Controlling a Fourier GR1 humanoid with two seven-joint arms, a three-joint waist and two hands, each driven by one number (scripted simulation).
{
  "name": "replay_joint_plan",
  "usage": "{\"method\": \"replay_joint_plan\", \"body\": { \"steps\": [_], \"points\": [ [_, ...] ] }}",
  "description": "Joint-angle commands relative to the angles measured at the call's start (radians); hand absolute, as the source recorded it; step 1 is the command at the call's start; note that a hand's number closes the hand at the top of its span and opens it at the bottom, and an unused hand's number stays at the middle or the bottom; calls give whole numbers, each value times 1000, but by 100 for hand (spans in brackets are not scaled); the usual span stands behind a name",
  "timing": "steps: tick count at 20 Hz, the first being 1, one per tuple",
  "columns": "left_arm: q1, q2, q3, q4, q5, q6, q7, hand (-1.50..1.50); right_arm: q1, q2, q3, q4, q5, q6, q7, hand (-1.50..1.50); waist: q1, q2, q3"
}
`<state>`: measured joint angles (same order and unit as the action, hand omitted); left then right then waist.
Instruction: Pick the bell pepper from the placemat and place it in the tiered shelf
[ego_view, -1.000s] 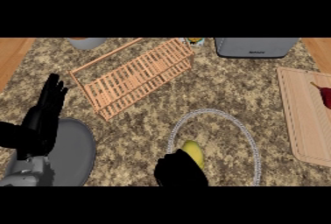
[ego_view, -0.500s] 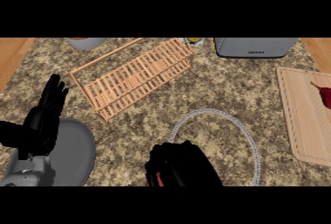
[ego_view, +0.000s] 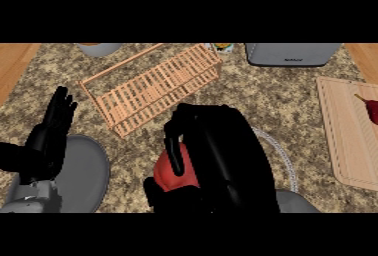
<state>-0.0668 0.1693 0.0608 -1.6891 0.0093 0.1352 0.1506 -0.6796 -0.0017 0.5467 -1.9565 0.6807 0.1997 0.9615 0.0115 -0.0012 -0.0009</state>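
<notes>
Speckled granite forms the tabletop (ego_view: 295, 85), on which the wooden tiered shelf (ego_view: 151, 87) is laid. Just below the shelf, a red bell pepper (ego_view: 176, 171) is clasped by the curled right hand (ego_view: 214, 150). Left of the shelf, the left hand (ego_view: 52, 130) is held with fingers straight.

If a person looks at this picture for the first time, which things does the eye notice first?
First the big black right hand at the centre, its fingers curled round a red bell pepper. Next the slatted wooden tiered shelf lying behind it, and the open left hand resting at the left edge.
</notes>
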Motion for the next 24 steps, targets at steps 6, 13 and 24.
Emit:
{"method": "replay_joint_plan", "body": {
  "steps": [6,13,24],
  "points": [
    [-27,-38,-30,-2,-51,33,7,0,-122,2,-163,294,-7,-142,-172,150,-4,2,1],
    [0,-23,-7,-32,-29,5,25,0,-237,2,-187,612,-53,-340,-318,150,5,3,1],
    [-46,-21,1,-3,-31,-9,43,0,-391,2,-88,1047,-209,-653,-548,150,23,8,0]
  ]
}}
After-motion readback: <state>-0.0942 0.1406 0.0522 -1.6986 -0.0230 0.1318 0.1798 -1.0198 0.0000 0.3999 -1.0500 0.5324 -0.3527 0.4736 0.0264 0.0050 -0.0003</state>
